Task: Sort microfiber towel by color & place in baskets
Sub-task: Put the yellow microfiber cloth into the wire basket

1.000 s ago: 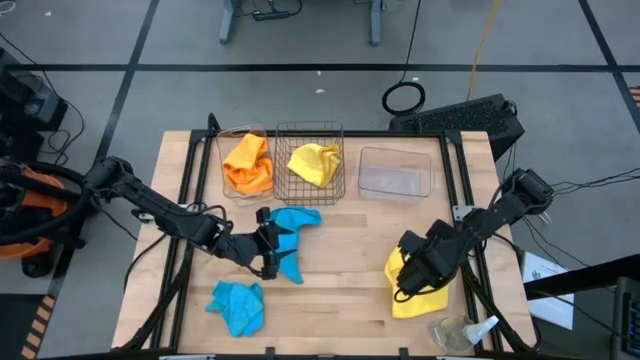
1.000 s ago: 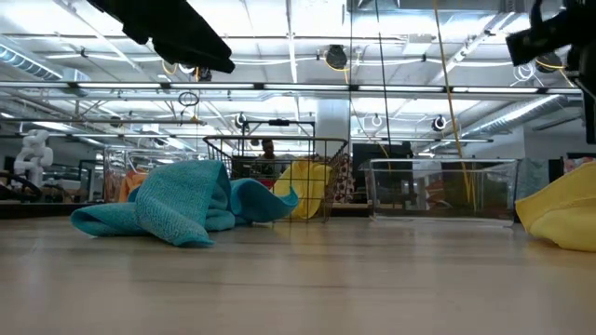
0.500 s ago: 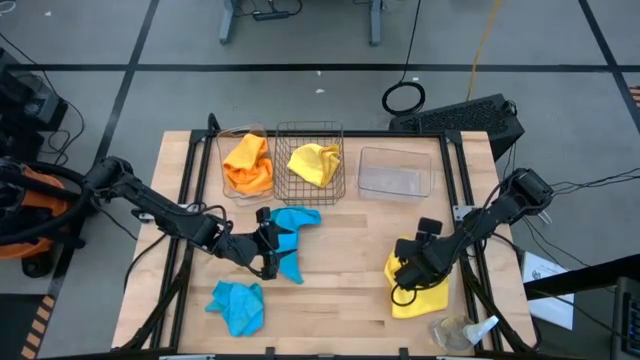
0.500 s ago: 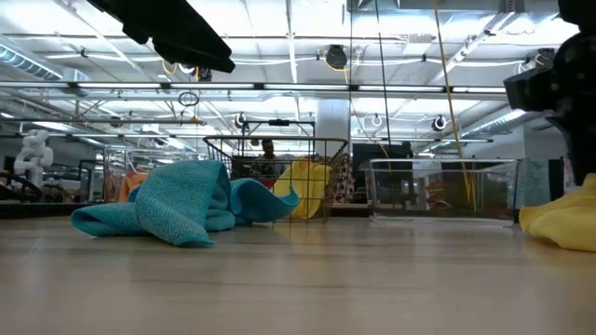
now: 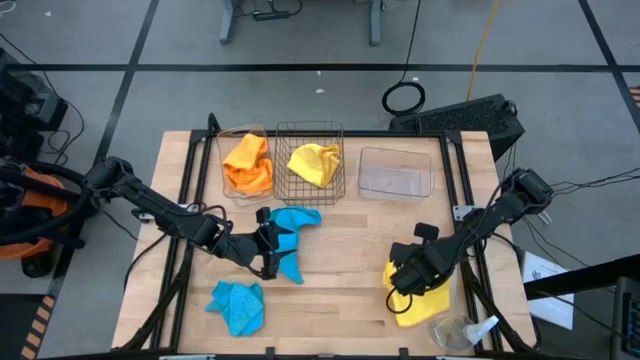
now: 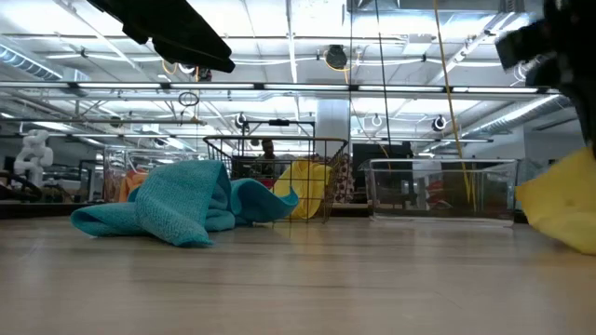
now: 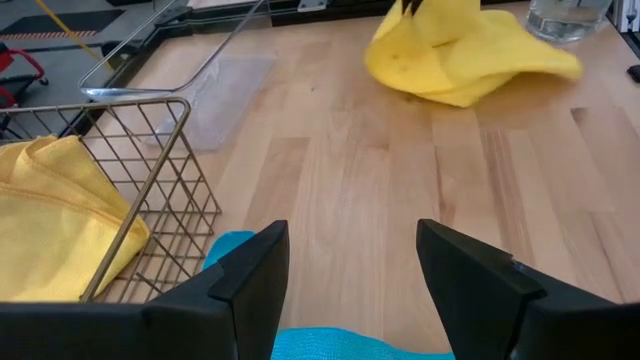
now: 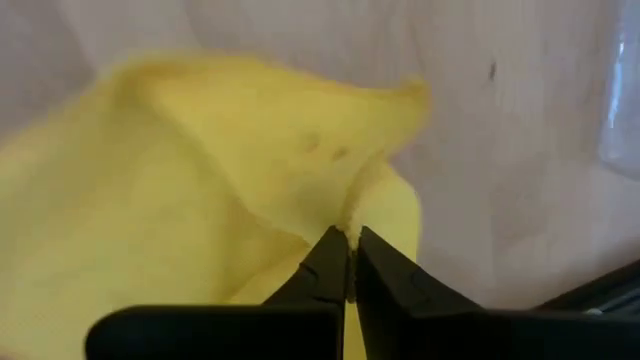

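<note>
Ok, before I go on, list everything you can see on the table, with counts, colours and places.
clear tubs: 2; one far left holding an orange towel, one far right
wire basket: 1, dark, between tubs, holding a yellow towel
blue towels: 2; centre, near left
yellow towel: 1, near right
clear cup: 1, near right corner
left gripper: open, at centre blue towel
right gripper: shut on yellow towel

A large industrial lab or workshop hall. A wooden workbench (image 5: 330, 270) stands on a grey concrete floor (image 5: 300, 90) marked with dark tape lines, with cables (image 5: 404, 97) trailing across it. Beyond the bench, a high ceiling carries rows of strip lights (image 6: 279, 51), pipes and hanging cords.
</note>
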